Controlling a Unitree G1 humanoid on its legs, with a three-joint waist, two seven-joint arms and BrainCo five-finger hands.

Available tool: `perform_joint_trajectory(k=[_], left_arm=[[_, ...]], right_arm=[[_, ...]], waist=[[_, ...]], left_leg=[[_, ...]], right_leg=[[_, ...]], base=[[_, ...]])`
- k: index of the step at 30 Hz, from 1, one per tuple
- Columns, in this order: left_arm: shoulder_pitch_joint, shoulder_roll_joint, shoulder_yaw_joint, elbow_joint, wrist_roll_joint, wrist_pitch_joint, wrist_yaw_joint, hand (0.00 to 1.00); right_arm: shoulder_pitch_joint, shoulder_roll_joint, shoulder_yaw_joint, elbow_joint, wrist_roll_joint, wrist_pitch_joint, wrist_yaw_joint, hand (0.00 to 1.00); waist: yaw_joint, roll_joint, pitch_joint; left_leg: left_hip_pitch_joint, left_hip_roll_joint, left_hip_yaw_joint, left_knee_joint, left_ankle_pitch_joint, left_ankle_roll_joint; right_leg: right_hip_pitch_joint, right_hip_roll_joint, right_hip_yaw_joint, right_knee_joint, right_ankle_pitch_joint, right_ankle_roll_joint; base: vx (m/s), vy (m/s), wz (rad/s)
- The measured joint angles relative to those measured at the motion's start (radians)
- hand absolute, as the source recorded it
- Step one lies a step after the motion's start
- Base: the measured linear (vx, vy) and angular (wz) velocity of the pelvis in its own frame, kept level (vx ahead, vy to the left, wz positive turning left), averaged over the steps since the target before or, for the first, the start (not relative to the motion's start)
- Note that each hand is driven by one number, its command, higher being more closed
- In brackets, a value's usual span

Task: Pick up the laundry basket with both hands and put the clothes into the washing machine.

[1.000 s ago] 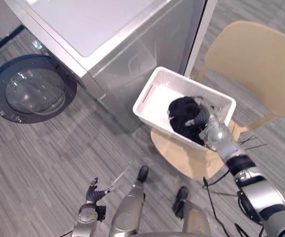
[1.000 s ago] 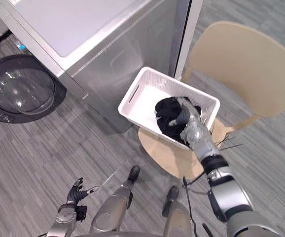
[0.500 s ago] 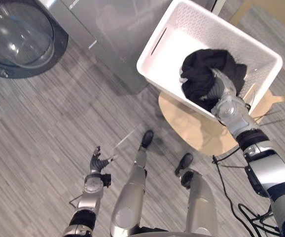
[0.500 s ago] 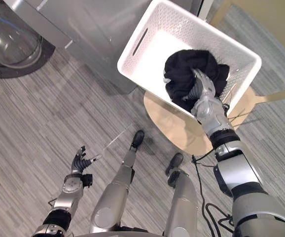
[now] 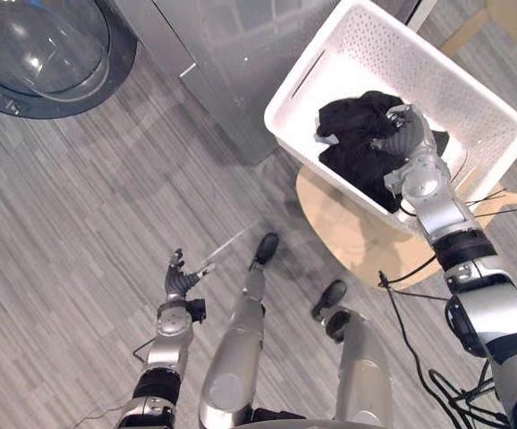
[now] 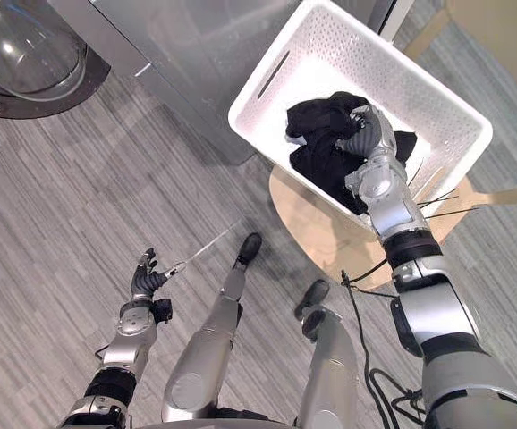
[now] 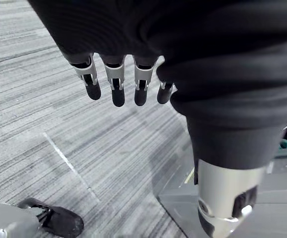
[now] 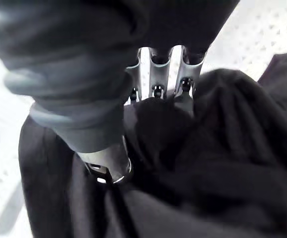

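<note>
A white perforated laundry basket [image 5: 437, 71] rests on a round wooden chair seat [image 5: 348, 234] beside the washing machine. A heap of black clothes [image 5: 352, 152] lies inside it. My right hand [image 5: 413, 174] reaches into the basket from the near side, its fingers [image 8: 156, 82] curled down into the black clothes [image 8: 223, 148] and pinching a fold. My left hand [image 5: 180, 284] hangs low over the floor, far from the basket, with its fingers [image 7: 113, 89] straight and nothing in them.
The silver washing machine [image 5: 232, 54] stands at the upper left, its round glass door [image 5: 44, 49] facing the grey striped floor. The chair's wooden backrest [image 6: 509, 36] rises behind the basket at the upper right.
The camera has tipped down. My right hand's fingers, straight on the heap before, have curled into the black clothes. The left hand stays as it was.
</note>
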Motion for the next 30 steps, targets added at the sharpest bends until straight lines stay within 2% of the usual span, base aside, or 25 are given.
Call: perform_joint_trajectory(k=[7,9,11,12,14,18,20,22,25,28,29,30], left_arm=[[0.07,0.0,0.005,0.0,0.002,0.013,-0.003,0.0],[0.088,-0.001,0.006,0.024,0.003,0.023,-0.008,0.0],[0.098,-0.001,0.006,0.035,0.004,0.029,-0.02,0.0],[0.121,-0.006,0.005,0.051,0.004,0.032,-0.026,0.0],[0.147,-0.012,0.005,0.065,0.004,0.038,-0.026,0.0],[0.248,-0.019,0.006,0.094,0.019,0.051,-0.049,0.0],[0.3,-0.021,0.026,0.095,0.024,0.061,-0.054,0.0],[0.325,-0.021,0.041,0.094,0.023,0.066,-0.067,0.0],[0.329,-0.03,0.044,0.081,0.021,0.067,-0.068,0.0],[0.326,-0.049,0.042,-0.018,0.016,0.065,-0.067,0.0],[0.323,-0.059,0.039,-0.07,0.013,0.064,-0.063,0.0],[0.329,-0.064,0.03,-0.132,0.013,0.063,-0.055,0.0]], right_arm=[[0.099,0.036,-0.133,-0.263,0.053,-0.02,-0.021,1.0],[0.186,0.086,-0.187,-0.348,0.082,-0.036,-0.023,1.0],[0.225,0.114,-0.201,-0.37,0.09,-0.042,-0.019,1.0],[0.289,0.154,-0.214,-0.403,0.108,-0.049,-0.013,1.0],[0.35,0.193,-0.217,-0.437,0.119,-0.056,-0.009,1.0],[0.532,0.326,-0.217,-0.543,0.175,-0.078,0.046,1.0],[0.617,0.399,-0.215,-0.6,0.231,-0.096,0.081,1.0],[0.647,0.43,-0.207,-0.624,0.273,-0.103,0.101,1.0],[0.698,0.463,-0.202,-0.688,0.327,-0.122,0.113,1.0],[0.698,0.478,-0.195,-0.76,0.329,-0.133,0.118,1.0],[0.698,0.49,-0.187,-0.812,0.339,-0.137,0.117,1.0],[0.694,0.495,-0.161,-0.858,0.347,-0.152,0.116,1.0]], waist=[[-0.028,-0.012,-0.006],[-0.031,-0.035,-0.048],[-0.031,-0.047,-0.061],[-0.032,-0.052,-0.1],[-0.033,-0.054,-0.128],[-0.043,-0.055,-0.221],[-0.046,-0.064,-0.264],[-0.056,-0.069,-0.273],[-0.067,-0.076,-0.275],[-0.077,-0.071,-0.276],[-0.084,-0.074,-0.278],[-0.08,-0.085,-0.288]], left_leg=[[0.131,0.002,0.027,-0.027,0.002,0.005],[0.163,0.005,0.026,-0.029,-0.001,0.009],[0.189,0.005,0.026,-0.029,-0.003,0.013],[0.211,0.005,0.025,-0.029,-0.008,0.02],[0.246,0.005,0.026,-0.03,-0.011,0.025],[0.338,0.013,0.054,-0.031,-0.059,0.042],[0.382,0.02,0.083,-0.031,-0.078,0.048],[0.414,0.019,0.094,-0.03,-0.089,0.049],[0.435,-0.007,0.091,-0.005,-0.105,0.059],[0.423,-0.02,0.055,0.008,-0.11,0.066],[0.419,-0.029,0.034,0.016,-0.108,0.063],[0.394,-0.048,0.023,0.052,-0.109,0.062]], right_leg=[[0.124,0.011,0.028,-0.049,0.009,0.015],[0.168,0.02,0.029,-0.077,0.012,0.019],[0.198,0.022,0.028,-0.09,0.012,0.02],[0.231,0.028,0.026,-0.113,0.015,0.024],[0.277,0.034,0.026,-0.142,0.02,0.031],[0.385,0.055,0.04,-0.221,0.034,0.044],[0.432,0.071,0.068,-0.269,0.056,0.047],[0.463,0.071,0.083,-0.273,0.059,0.049],[0.46,0.051,0.138,-0.178,0.024,0.068],[0.45,0.05,0.288,-0.077,-0.027,0.11],[0.436,0.049,0.338,0.062,-0.077,0.098],[0.454,0.047,0.391,0.124,-0.09,0.106]], base=[[0.02,-0.032,-0.11],[0.05,-0.043,-0.03],[0.06,-0.037,0.02],[0.07,-0.034,0.02],[0.07,-0.023,0.01],[0.04,0.001,-0.15],[0.03,0.017,-0.4],[0.03,0.008,-0.24],[-0.02,-0.002,0.06],[-0.08,-0.033,0.62],[-0.09,-0.157,0.99],[-0.11,-0.242,0.93]])
